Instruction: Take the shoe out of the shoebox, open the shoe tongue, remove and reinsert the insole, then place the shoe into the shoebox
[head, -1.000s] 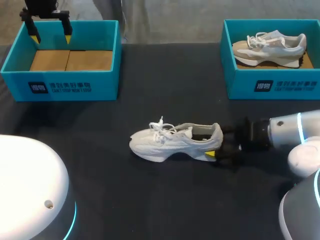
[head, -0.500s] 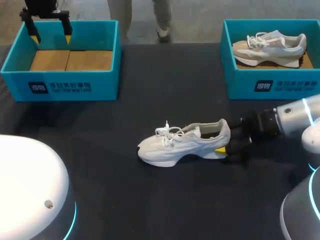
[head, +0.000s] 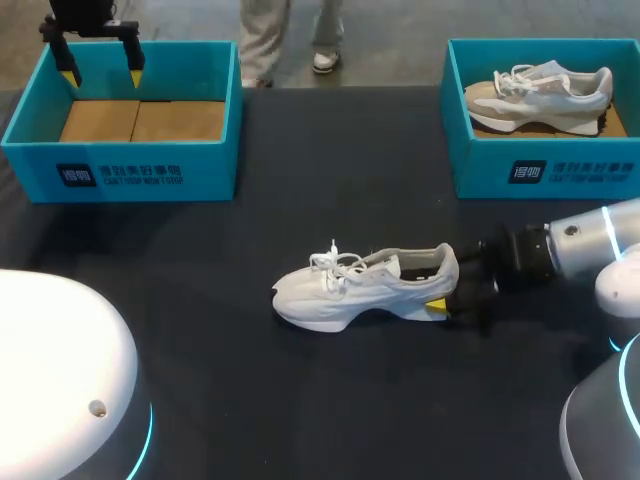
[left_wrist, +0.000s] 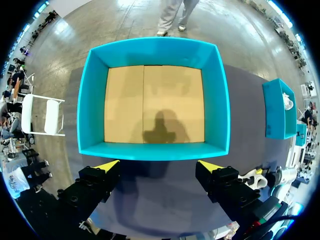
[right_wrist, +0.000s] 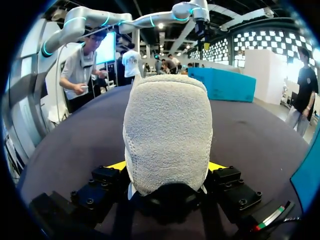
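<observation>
Well, my right gripper (head: 446, 292) squeezes the heel of the white shoe (head: 360, 288) on the table (head: 300, 400). At ten o'clock my left gripper (head: 102, 74) hangs spread apart over a blue shoebox (head: 120, 178).

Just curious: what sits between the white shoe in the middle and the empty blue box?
Nothing. The head view shows only bare black table between the shoe and the empty box.

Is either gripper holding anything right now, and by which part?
The right gripper is shut on the white shoe at its heel, one finger on each side. The left gripper is open over the empty shoebox, holding nothing.
</observation>
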